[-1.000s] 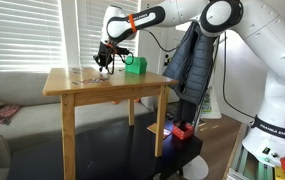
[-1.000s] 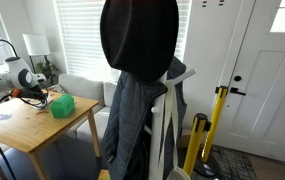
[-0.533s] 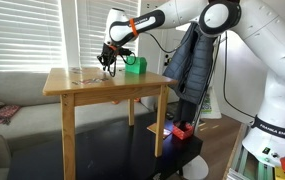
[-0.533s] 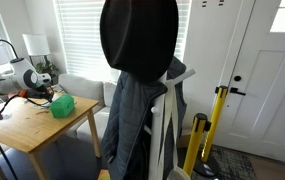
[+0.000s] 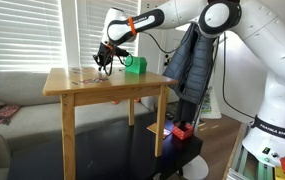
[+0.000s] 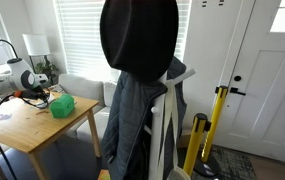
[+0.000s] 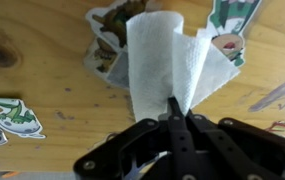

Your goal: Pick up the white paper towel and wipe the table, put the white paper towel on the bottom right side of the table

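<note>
Wrist view: end effector (image 7: 174, 110) pinches the white paper towel (image 7: 162, 55) (over the table (image 7: 52, 70)).

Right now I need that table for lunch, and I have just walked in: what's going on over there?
The robot arm's gripper is shut on the white paper towel, pinching it at one edge over the table, close to a green box. The towel fans out from the gripper over some stickers on the wood. Whether it touches the tabletop, I cannot tell.
</note>
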Tool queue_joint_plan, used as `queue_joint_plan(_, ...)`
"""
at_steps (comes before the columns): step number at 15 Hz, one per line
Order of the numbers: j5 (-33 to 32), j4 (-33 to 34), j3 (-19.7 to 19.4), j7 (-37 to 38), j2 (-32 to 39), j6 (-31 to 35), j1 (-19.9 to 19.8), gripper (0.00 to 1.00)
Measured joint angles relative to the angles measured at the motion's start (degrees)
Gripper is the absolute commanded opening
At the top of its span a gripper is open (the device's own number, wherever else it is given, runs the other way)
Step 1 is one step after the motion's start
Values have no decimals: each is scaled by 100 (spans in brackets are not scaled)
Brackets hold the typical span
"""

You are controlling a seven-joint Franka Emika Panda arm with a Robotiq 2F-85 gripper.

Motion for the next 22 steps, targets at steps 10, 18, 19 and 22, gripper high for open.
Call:
queue_joint_plan(10,30,-521,-21,42,-704,-896,-128,0)
queue_joint_plan(18,110,-2489,87,139,-2520,-1179,-141,0)
queue_joint_plan(19,124,-2773,129,230,-2718,-1179,-131,0)
queue_joint_plan(22,130,-3611,271,730,-3231,-1110,-64,0)
